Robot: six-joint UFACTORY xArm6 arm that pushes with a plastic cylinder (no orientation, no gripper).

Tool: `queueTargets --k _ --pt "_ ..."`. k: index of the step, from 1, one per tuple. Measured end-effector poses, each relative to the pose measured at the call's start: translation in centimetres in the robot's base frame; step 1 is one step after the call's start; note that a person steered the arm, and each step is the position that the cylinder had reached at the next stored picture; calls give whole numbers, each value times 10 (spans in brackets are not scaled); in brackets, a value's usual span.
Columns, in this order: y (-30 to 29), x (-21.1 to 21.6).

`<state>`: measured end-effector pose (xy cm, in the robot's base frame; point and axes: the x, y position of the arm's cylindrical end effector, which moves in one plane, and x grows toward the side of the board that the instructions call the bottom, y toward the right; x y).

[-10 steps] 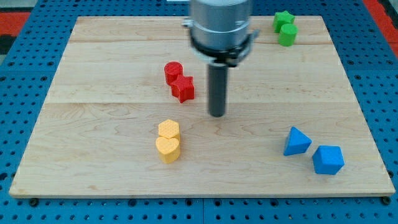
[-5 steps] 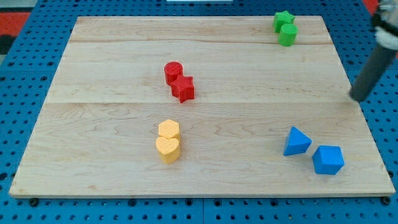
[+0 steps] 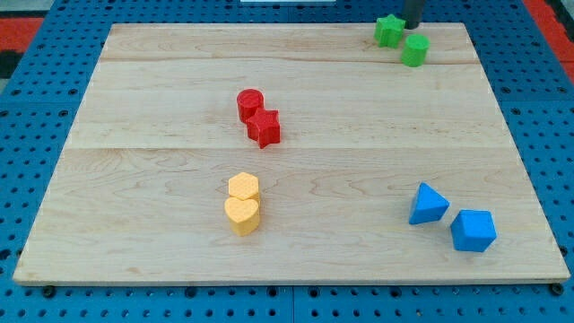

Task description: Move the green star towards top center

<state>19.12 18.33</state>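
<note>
The green star (image 3: 388, 30) lies near the board's top edge, right of center. A green cylinder (image 3: 414, 50) stands just below and right of it, a small gap between them. My tip (image 3: 412, 26) is at the view's top edge, touching or nearly touching the star's right side, above the green cylinder. Only the rod's lowest part shows.
A red cylinder (image 3: 250, 104) and a red star (image 3: 265, 128) touch near the board's middle. Two yellow blocks (image 3: 243, 187) (image 3: 242, 215) sit below them. A blue triangular block (image 3: 428, 204) and a blue cube-like block (image 3: 473, 231) lie at bottom right. The wooden board (image 3: 134, 108) ends just above the green star.
My tip went from the board's middle to the right edge, then to the top behind the green star. The green star has slid left, away from the green cylinder.
</note>
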Motion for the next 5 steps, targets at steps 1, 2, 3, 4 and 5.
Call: queueTargets --k 1,2,3,4,5 --pt "-43 11" --pt "-37 17" --pt "-37 27" --pt "-37 52" --pt "-36 70"
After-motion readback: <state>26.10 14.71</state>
